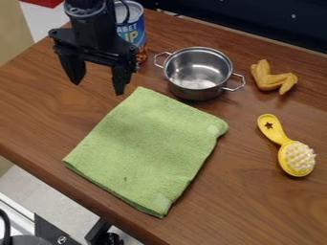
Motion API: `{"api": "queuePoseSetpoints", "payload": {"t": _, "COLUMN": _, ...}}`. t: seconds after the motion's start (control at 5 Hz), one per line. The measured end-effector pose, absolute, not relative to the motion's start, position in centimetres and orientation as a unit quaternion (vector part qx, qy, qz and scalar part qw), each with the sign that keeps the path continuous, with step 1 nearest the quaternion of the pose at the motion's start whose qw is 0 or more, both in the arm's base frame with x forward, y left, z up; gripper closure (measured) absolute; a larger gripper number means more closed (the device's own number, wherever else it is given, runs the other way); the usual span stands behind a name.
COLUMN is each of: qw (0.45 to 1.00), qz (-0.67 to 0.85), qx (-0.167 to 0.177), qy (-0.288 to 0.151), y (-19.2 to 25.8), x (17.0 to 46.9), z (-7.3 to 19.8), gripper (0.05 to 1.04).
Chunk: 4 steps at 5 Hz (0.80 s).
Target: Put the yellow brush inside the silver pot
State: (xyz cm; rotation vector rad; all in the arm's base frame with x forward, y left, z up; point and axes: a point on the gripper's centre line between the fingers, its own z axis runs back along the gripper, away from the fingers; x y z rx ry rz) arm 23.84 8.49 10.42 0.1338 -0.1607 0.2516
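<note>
Nearest me, a green cloth (pixel 147 148) lies on the counter (pixel 243 206). The yellow brush (pixel 276 131) rests bristles up, view right. Farther off, my gripper (pixel 98 86) hangs wide open, beside the silver pot (pixel 191 93); a can (pixel 131 28) stands behind.

We see a yellow brush (pixel 287 146) w/ a star-shaped hole in its handle, lying flat on the wood tabletop (pixel 249 206), well to the right of the gripper (pixel 98 87) & lower in our view. Its pale bristles face up; the handle end is nearer the gripper, the oval head farther. Btwn them, closer to the gripper, we see a shiny silver pot (pixel 191 93), upright, open-topped, w/ 2 wire loop handles, 1 on the gripper's side, 1 opp.
</note>
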Motion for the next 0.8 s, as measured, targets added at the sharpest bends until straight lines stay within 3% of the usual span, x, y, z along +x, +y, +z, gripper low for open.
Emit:
{"api": "queuePoseSetpoints", "payload": {"t": 0.4, "qw": 0.98, "qz": 0.176, "qx": 0.07, "qy": -0.062, "y": 5.2, "x": 23.9, "z": 9.6, "gripper": 0.084}}
{"api": "queuePoseSetpoints", "payload": {"t": 0.8, "qw": 0.96, "qz": 0.268, "qx": 0.039, "qy": -0.066, "y": -1.1, "x": 25.9, "z": 10.0, "gripper": 0.085}}
